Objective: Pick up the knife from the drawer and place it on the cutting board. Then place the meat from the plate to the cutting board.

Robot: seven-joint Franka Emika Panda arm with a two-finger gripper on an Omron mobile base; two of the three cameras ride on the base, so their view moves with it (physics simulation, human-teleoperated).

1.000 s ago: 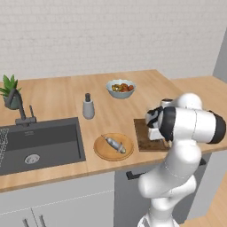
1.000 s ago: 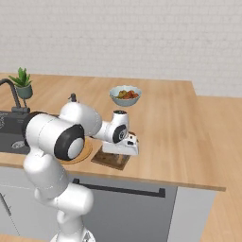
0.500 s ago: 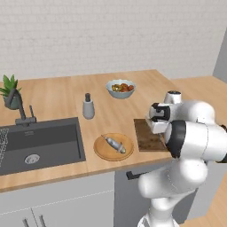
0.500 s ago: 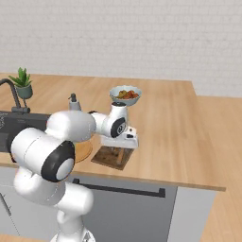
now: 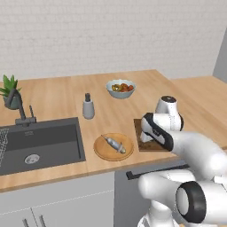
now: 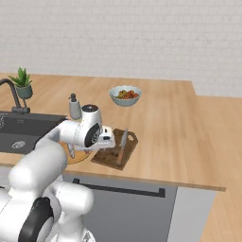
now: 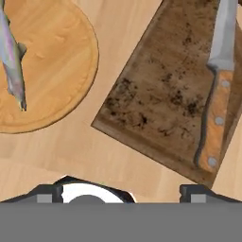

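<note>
Hand view: the knife [image 7: 218, 90] is seen lying flat on the cutting board [image 7: 165, 90], along the board edge farthest from the plate [image 7: 56, 66], with the brown handle towards the lower edge of the view and the blade running up out of it. The knife placement is judged complete; the meat [image 7: 12, 56] remains to be moved. The meat rests on the plate, just beside the cutting board on the bench [image 7: 113, 28]. Its long axis is nearly parallel to the knife.

The tool [image 7: 118, 194] is open and empty, with its fingertips [image 7: 45, 194] set wide apart. It hangs over the near corner of the cutting board, on the plate side. The meat lies off to the plate side of the tool, so a sideways shift away from the knife is judged necessary. The jaw line appears to cross the meat's long axis already.
</note>
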